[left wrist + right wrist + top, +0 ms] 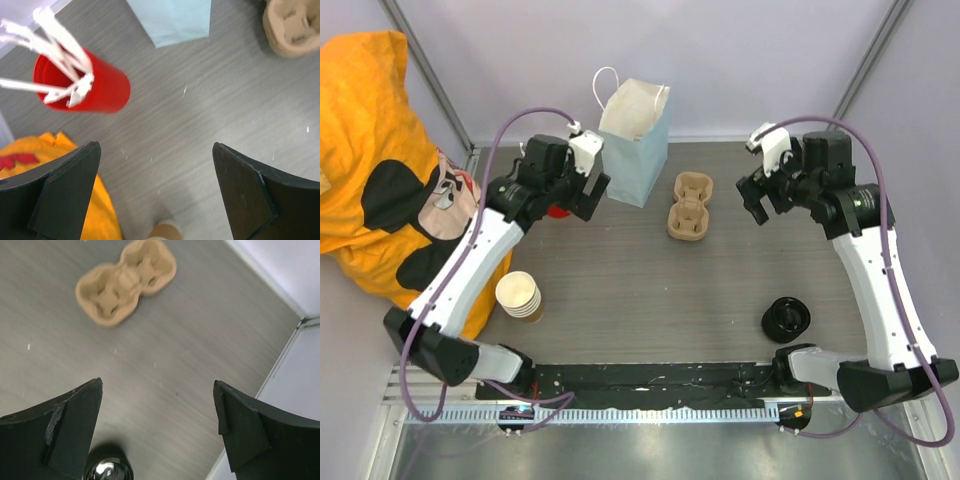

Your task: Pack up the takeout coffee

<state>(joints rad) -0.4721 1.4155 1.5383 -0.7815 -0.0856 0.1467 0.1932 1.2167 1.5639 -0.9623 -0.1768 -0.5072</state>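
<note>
Left hand (155,165) spread near red cup (107,87), right hand (157,400) spread near cup carrier (125,282), pale blue bag (635,155) upright

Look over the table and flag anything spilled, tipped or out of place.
Nothing is spilled or tipped. The blue bag stands upright, the carrier lies flat and empty, and the cup stack is upright. The only oddity is an orange cartoon cushion that slumps over the left edge of the table, beside the stack.
</note>
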